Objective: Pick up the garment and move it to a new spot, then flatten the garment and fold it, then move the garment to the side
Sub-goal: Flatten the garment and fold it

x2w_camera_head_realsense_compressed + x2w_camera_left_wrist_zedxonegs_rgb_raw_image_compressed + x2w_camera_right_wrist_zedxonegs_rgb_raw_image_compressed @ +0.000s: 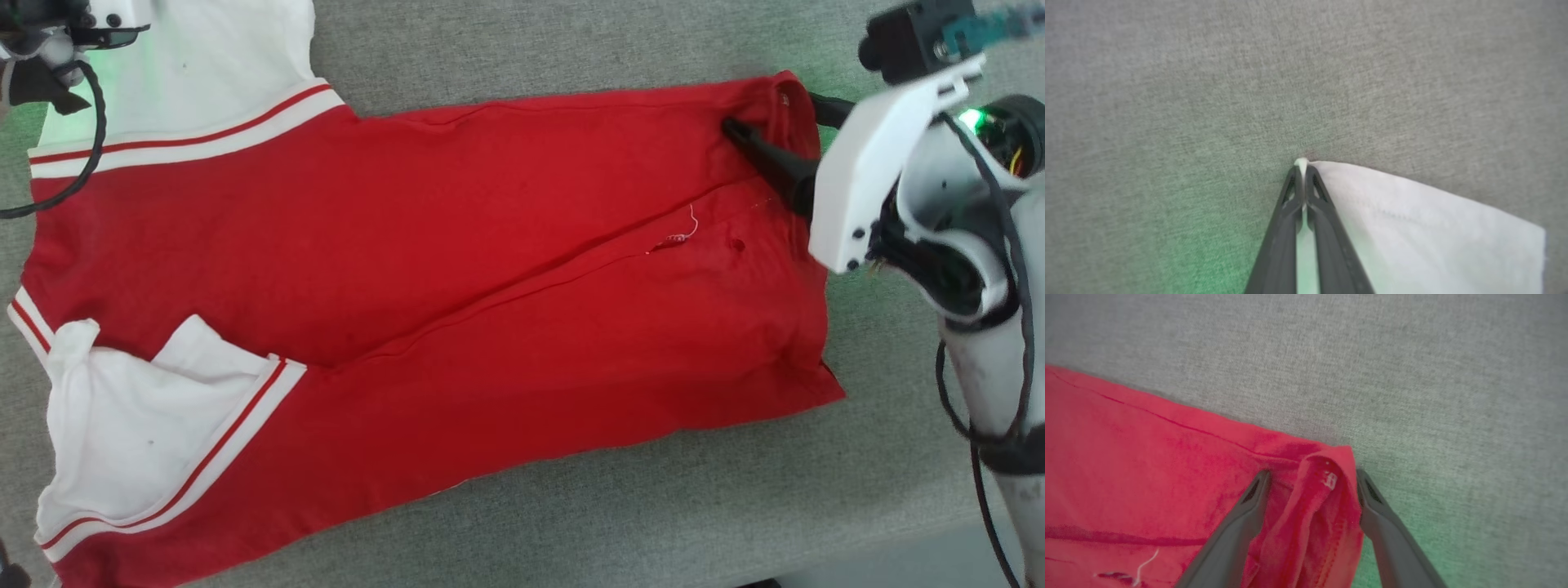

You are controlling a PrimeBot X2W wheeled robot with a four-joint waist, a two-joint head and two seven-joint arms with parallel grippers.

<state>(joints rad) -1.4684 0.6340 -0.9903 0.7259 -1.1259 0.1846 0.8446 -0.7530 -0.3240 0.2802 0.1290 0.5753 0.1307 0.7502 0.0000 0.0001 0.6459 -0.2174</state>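
Observation:
The garment (408, 245) lies red side up on the grey cloth surface, folded lengthwise, with its white sleeves at the left of the head view. My left gripper (1301, 167) is shut on the corner of the far white sleeve (1412, 224), a sliver of white fabric pinched at its tips. My right gripper (1312, 475) is open, and its two fingers straddle the bunched far corner of the red hem (1327, 477). In the head view one dark finger (759, 147) rests on the red fabric. The lettering and number are hidden.
The grey cloth surface (571, 49) spreads around the garment, with its front edge (898, 547) at the lower right. A black cable (94, 139) from my left arm loops over the far sleeve. A loose white thread (692, 224) lies on the red fabric.

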